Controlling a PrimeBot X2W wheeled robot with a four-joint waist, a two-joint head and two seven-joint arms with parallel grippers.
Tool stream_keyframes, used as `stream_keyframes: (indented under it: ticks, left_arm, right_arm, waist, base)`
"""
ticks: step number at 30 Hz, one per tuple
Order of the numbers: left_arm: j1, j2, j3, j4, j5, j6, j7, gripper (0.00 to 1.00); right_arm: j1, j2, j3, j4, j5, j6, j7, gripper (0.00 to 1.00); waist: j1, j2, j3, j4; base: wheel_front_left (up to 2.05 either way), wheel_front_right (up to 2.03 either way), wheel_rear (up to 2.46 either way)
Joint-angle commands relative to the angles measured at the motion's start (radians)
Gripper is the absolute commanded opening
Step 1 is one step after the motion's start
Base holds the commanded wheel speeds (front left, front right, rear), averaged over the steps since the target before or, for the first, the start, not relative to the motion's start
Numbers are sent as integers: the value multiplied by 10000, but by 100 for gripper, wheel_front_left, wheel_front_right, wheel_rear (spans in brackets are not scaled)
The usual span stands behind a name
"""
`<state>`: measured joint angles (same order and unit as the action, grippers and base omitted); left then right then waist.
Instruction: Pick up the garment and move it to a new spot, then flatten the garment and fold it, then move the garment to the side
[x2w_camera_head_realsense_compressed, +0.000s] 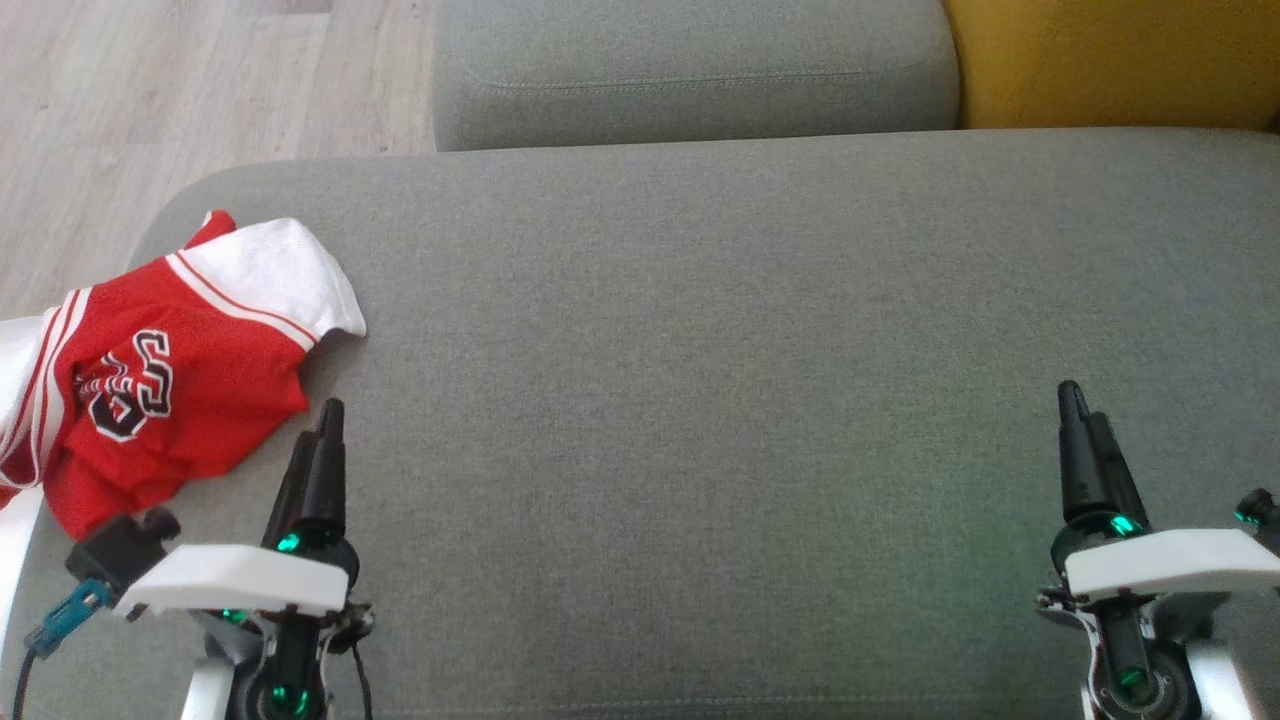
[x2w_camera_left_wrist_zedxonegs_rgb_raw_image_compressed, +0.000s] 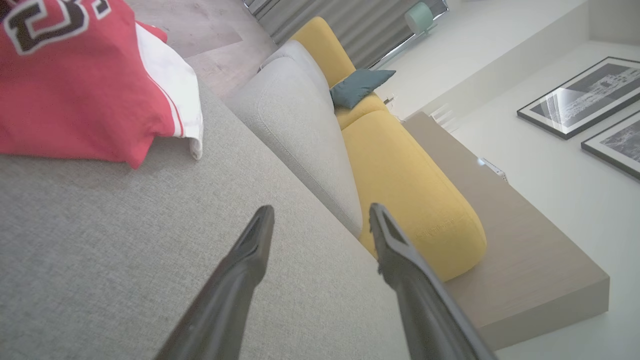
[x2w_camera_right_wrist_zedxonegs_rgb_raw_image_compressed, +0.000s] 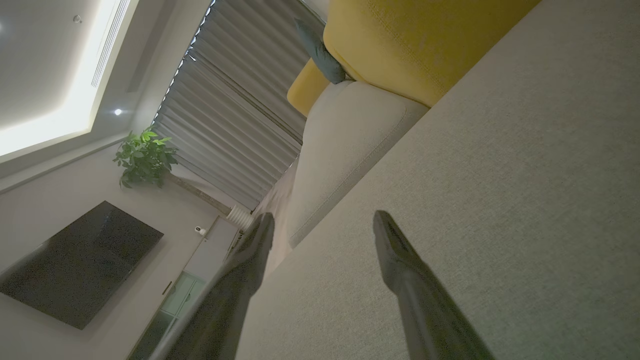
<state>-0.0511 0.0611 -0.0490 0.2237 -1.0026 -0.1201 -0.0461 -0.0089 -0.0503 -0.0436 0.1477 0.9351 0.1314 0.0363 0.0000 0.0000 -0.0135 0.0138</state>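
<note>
Garment (x2w_camera_head_realsense_compressed: 160, 380): red jersey with white sleeves and dark lettering, crumpled in a heap at the left edge of the grey sofa seat (x2w_camera_head_realsense_compressed: 700, 400); its white part on the far left seems to spill over that edge. Not flat, not folded, not held.

Left hand (x2w_camera_left_wrist_zedxonegs_rgb_raw_image_compressed: 320, 210): fingers spread wide, nothing between them, just right of the garment's near red hem and apart from it, pointing toward the far side of the seat.

Right hand (x2w_camera_right_wrist_zedxonegs_rgb_raw_image_compressed: 322, 217): also wide and empty, over the seat's right side, well apart from the garment.

Judged step: first pick-up, not yet begun.

Notes for doing it well
- swing the left hand left, over the heap, and come down on a raised ridge of red cloth, not a flat patch
- pinch deep enough to take the fold, shallow enough to miss the upholstery
- lift until the overhanging white part clears the seat edge before moving right
- set down in the open middle of the seat, where both hands reach

Risk: a sleeve-only grip lets the body trail and snag

Beyond the seat: grey back cushion (x2w_camera_head_realsense_compressed: 690, 70), yellow cushion (x2w_camera_head_realsense_compressed: 1120, 60), wooden floor (x2w_camera_head_realsense_compressed: 150, 100) at far left
</note>
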Motion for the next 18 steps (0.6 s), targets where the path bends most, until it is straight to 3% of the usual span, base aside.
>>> stream_keyframes:
  ticks: [1, 18]
  left_arm:
    - [-616, 212, 138, -425, 218, -60, -109, 100]
    - [-687, 381, -167, -476, 2632, -9, -606, 100]
  right_arm:
    - [-302, -211, 120, -443, -256, -3, -83, 100]
    - [-211, -133, 359, -609, -2589, -4, -317, 100]
  waist:
    - [0, 0, -2, 1]
    - [0, 0, -28, 4]
  base:
    - [0, 0, 0]
    - [0, 0, 0]
